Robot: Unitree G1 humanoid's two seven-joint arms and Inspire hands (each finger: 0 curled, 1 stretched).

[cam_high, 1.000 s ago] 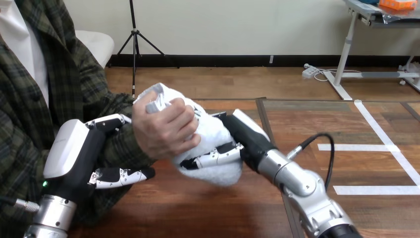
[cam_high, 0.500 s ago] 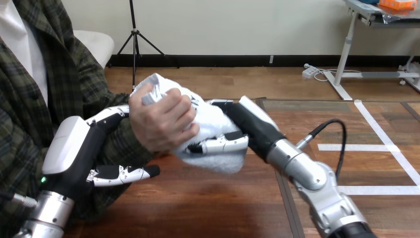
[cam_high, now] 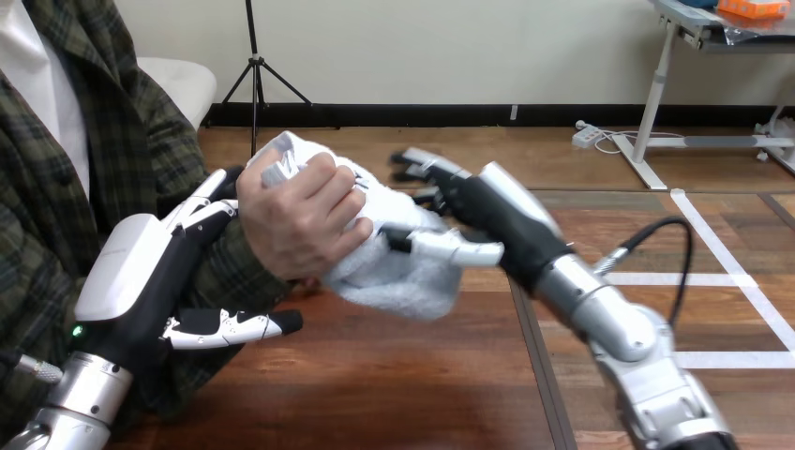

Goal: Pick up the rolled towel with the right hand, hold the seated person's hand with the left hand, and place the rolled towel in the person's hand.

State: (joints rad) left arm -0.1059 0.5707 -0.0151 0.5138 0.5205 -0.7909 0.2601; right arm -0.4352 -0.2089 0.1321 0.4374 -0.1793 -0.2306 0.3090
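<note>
Cradling the person's wrist with the left hand, over the surface's left side: fingers opening, nearly straight, along the wrist's far side, thumb stretched out beneath the sleeve, the wrist lying between the two. Reaches in from the right with the right hand, back shell uppermost, silver forearm slanting down toward the near edge. Rests only the thumb on the rolled towel, along its near right side; fingers spread and straight, standing clear above the towel's far end, pinching nothing. Finds the rolled towel off the surface, in the air over its left half, between the two robot hands. Shows the towel white and fluffy, its upper left end wrapped inside the person's hand, its lower right end hanging free and sagging toward the surface without touching it. Shows the person's hand closed round the towel from the near side, just beside the left hand's fingers and well above the thumb.
</note>
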